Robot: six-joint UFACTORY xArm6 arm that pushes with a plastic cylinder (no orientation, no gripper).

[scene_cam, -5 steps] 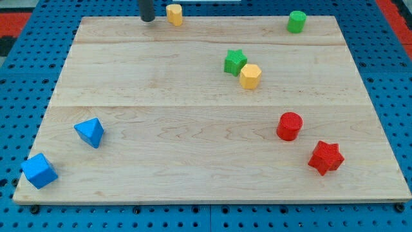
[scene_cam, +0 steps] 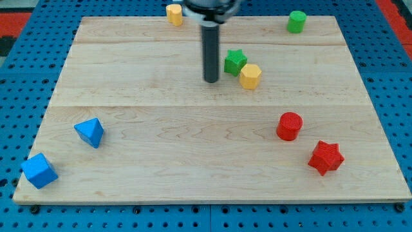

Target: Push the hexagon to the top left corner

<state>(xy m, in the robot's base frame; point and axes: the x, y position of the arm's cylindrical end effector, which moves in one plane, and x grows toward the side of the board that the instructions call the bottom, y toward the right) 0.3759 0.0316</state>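
Note:
The yellow hexagon [scene_cam: 250, 75] lies on the wooden board [scene_cam: 161, 174] right of centre, in the upper half. It touches the green star [scene_cam: 235, 61] just above and left of it. My tip [scene_cam: 211, 80] rests on the board a short way to the left of the hexagon, apart from it. The dark rod rises straight up from there to the view's top. The top left corner of the board [scene_cam: 87, 24] is far to the left of my tip.
A yellow block [scene_cam: 174, 13] sits at the top edge left of the rod. A green cylinder [scene_cam: 296, 21] is at top right. A red cylinder [scene_cam: 290, 125] and red star [scene_cam: 326, 157] lie at lower right. Two blue blocks [scene_cam: 89, 131] [scene_cam: 38, 170] lie at lower left.
My tip has moved from the top edge near the yellow block down and right, to just left of the hexagon. No block has moved.

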